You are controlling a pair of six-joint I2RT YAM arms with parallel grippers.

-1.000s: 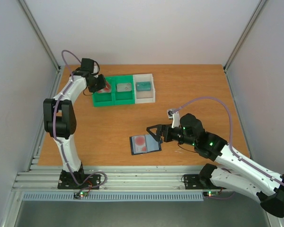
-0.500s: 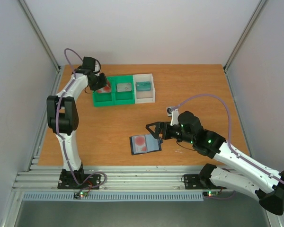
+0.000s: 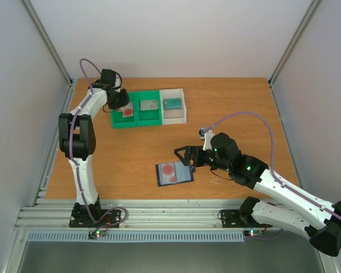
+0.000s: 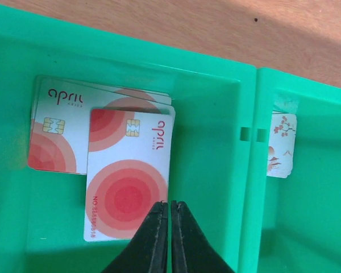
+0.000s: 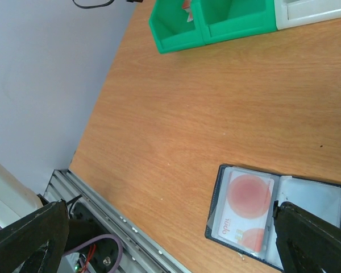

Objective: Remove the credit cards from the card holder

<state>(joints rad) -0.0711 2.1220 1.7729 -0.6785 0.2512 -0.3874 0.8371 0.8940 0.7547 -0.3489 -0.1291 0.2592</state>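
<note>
At the bottom centre of the left wrist view, the left gripper (image 4: 170,206) has its fingers pressed together with nothing seen between them. It is just over three credit cards (image 4: 128,170) lying stacked in the green tray (image 4: 216,148). Lower centre in the top view, the right gripper (image 3: 183,158) stands wide open beside the card holder (image 3: 174,173), which lies open on the table (image 3: 227,108) with one card (image 5: 249,196) inside.

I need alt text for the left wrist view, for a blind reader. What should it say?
Three white credit cards with red circles lie overlapped in one compartment of a green tray, seen from above. The left hand, shut, hangs over the lower part of the top card.
</note>
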